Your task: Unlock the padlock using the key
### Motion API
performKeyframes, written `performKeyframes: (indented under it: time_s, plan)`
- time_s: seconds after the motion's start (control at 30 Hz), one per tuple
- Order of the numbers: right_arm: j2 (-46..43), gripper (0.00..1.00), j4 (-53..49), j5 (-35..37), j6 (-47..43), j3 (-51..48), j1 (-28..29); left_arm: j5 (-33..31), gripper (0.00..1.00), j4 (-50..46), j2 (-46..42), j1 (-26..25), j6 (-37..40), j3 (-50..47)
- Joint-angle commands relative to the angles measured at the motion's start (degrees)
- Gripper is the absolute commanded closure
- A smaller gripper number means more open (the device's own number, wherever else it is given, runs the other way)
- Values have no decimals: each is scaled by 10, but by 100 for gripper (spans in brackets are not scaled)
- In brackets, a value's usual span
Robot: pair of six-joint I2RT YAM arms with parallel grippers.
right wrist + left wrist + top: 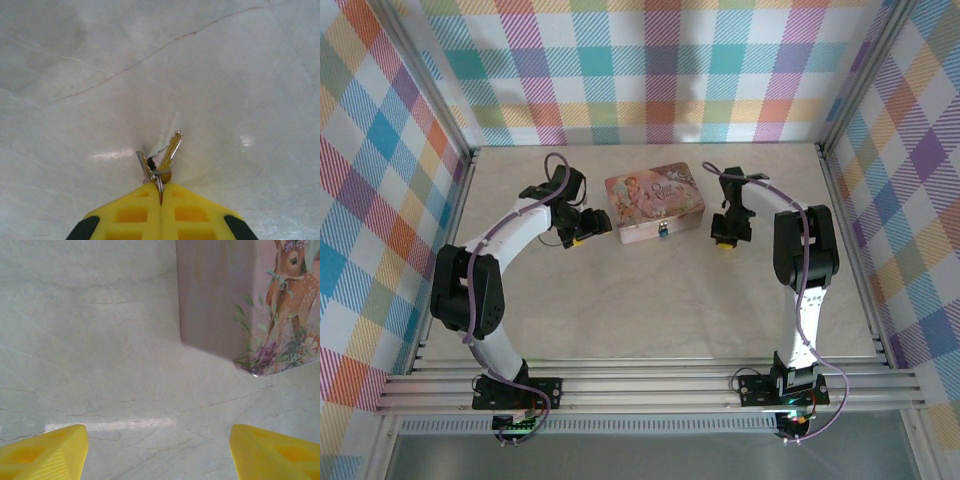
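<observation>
Right gripper (161, 200): jaws pressed together, pinching the key (170, 149) at its ring end.
Left gripper (157, 452): jaws spread, beside the floral tin (215, 295).
Padlock (663, 232): on the tin's near side, toward the table's (620, 320) near edge.

worktop (100, 60): pale stone-look, thin veins, smooth, low sheen with soft light glints.
right fingers (192, 217): yellow plastic, matt, moulded pockets in the faces.
left fingers (45, 452): same yellow plastic, fine ribbed grain on one face.
key (171, 146): bare metal, bright and reflective, brassy tint at the head, on a thin wire ring.
tin (215, 305): looks like printed sheet metal, pink, satin finish, bottom edge catches light.
padlock (663, 232): blue body, too small to judge finish.
walls (650, 70): matt plaid print.
rails (650, 385): bare aluminium, dull silver, grooved.
</observation>
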Motion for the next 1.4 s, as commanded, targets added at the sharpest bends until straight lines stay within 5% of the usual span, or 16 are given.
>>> performKeyframes:
  time_s: [0.0, 0.23, 0.63, 0.93, 1.37]
  plan:
    - [-21, 100, 17, -21, -57, -32, 2, -3, 25, 4, -33, -3, -18, -12]
    - [-133, 100, 84, -102, -97, -104, 3, 32, 24, 72, -86, -3, -42, -43]
    - [-350, 100, 295, -384, -164, -225, 47, 181, 33, 268, -124, -11, -98, -38]
    - [-354, 100, 347, -429, -153, -182, 77, 225, 37, 373, -143, -60, -94, -54]
    - [-306, 100, 343, -434, -60, -142, 96, 201, 55, 332, -125, -115, -33, -38]
